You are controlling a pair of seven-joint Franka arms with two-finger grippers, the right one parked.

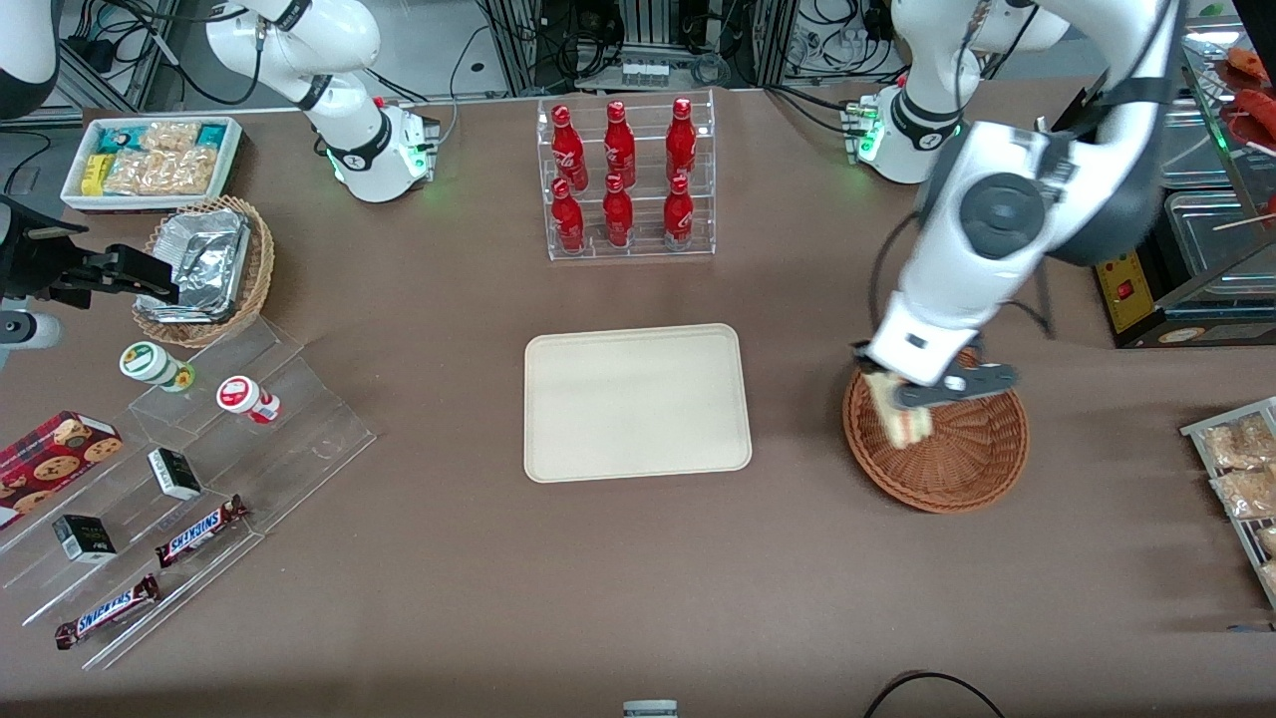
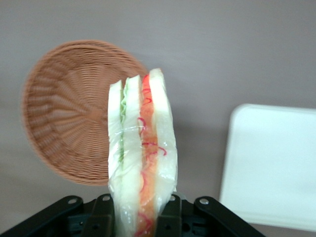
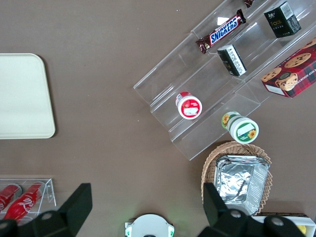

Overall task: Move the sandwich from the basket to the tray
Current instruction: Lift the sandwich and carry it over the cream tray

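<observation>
My left gripper (image 1: 902, 401) is shut on the sandwich (image 1: 900, 419), a wrapped wedge of white bread with red, orange and green filling, and holds it lifted over the rim of the reddish-brown wicker basket (image 1: 962, 449). In the left wrist view the sandwich (image 2: 142, 158) stands between the black fingers (image 2: 170, 217), with the empty basket (image 2: 69, 113) below it and the cream tray (image 2: 271, 165) beside it. The tray (image 1: 636, 401) lies flat at the table's middle, toward the parked arm from the basket, and it also shows in the right wrist view (image 3: 22, 96).
A clear rack of red bottles (image 1: 624, 179) stands farther from the camera than the tray. Clear stepped shelves with snack bars and cups (image 1: 189, 479), a lighter wicker basket with foil containers (image 1: 204, 267) and a white bin of snacks (image 1: 150, 160) lie toward the parked arm's end. Packets on a rack (image 1: 1241, 469) lie at the working arm's end.
</observation>
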